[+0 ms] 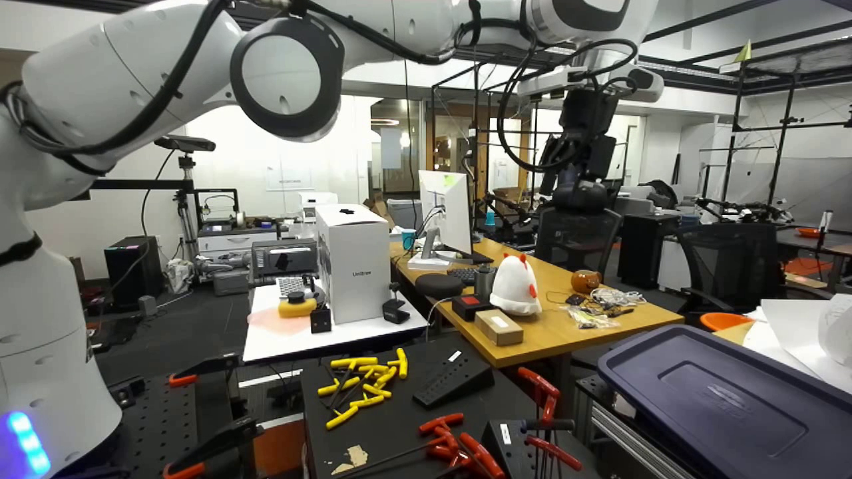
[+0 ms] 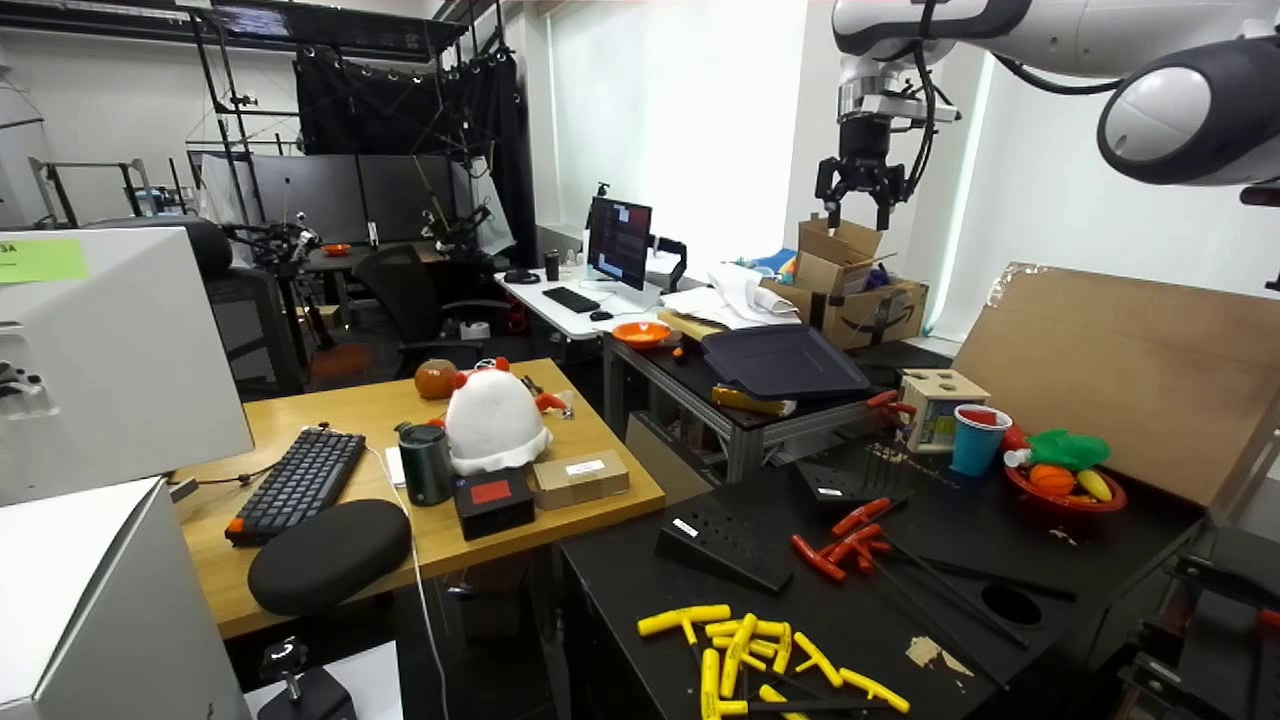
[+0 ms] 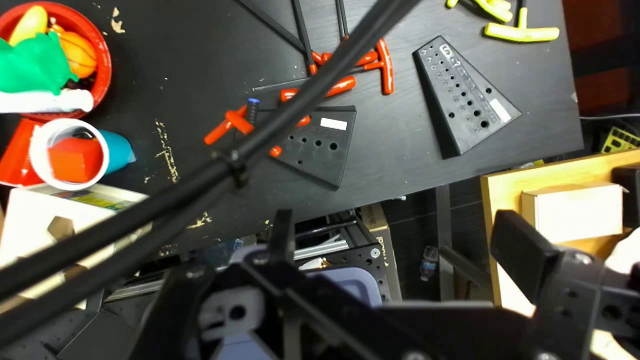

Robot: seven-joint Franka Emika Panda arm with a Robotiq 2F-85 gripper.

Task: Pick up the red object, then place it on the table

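- The gripper (image 2: 858, 216) is being held wide, its fingers (image 3: 520, 245) set well apart; in an exterior view it is being shown at two o'clock from the middle, well above the black surface (image 3: 175, 75).
- Several red things are being shown; which of them is being meant by the task cannot be told.
- A red block (image 3: 75, 161) is being held inside a blue cup (image 3: 118, 150) at nine o'clock in the wrist view, well apart from the gripper.
- Red T-handled keys (image 3: 387, 70) are being seen at twelve o'clock in the wrist view, some of them being supported by the black surface.
- A red bowl (image 3: 104, 65) is being seen at ten o'clock there, with a green piece, an orange ball and a yellow piece being held in it.
- The tan table (image 1: 559, 332) is being shown at four o'clock in an exterior view. On it, a white plush (image 1: 514, 286) with red parts, a black box (image 1: 470, 304) with a red top and a brown carton (image 1: 499, 327) are being carried close together.
- A perforated black wedge (image 3: 465, 95) and yellow T-handled keys (image 3: 522, 34) are being seen at two o'clock in the wrist view.
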